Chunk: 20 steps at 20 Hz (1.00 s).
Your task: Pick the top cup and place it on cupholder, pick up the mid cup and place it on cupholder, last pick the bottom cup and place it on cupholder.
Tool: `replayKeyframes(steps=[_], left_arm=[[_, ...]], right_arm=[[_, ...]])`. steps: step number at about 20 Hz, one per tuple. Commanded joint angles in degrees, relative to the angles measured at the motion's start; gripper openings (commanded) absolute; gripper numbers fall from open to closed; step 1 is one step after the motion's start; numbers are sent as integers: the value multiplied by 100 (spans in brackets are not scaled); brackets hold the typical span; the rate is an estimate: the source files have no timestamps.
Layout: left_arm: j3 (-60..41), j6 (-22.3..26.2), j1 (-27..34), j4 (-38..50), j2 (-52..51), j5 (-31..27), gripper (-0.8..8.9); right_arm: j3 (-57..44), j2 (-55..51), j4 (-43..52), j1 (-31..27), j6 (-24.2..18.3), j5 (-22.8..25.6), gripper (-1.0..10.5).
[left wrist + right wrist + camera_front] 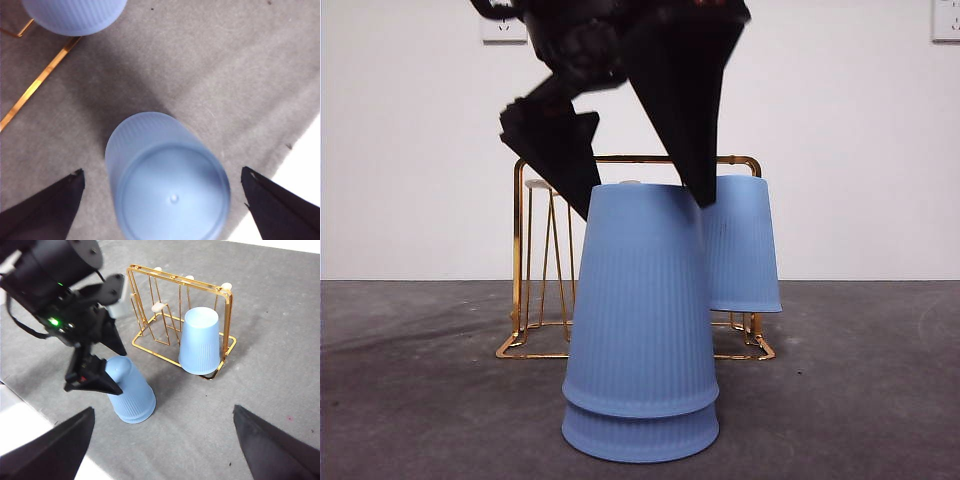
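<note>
- The left gripper (pixel 640 195) is hovering with jaws spread wide astride the mid cup (pixel 640 300) — apparently lined up to lift it off the bottom cup (pixel 640 432).
- One cup (pixel 742 245) is sitting inverted on the cupholder (pixel 520 260), just behind the stack.
- The right gripper (pixel 162 437) is waiting well apart, jaws apart and empty.

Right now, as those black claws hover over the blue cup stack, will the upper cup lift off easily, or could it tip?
The upper cup looks like thin ribbed plastic, so probably light and slightly squashy. It sits nested over the bottom cup, so that one might drag up with it. The left gripper is open astride it; the ribs should limit slipping, and an off-centre squeeze could tip the tall stack.
</note>
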Motion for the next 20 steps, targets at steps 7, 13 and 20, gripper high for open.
replayKeyframes(steps=[7,13,20], left_arm=[[142,229,-105,94,201,20,238],[267,289,-98,-26,199,15,239],[901,286,-101,-535,197,13,238]], right_arm=[[46,13,55,39,55,166,443],[46,13,55,39,57,164,443],[46,11,55,39,63,166,443]])
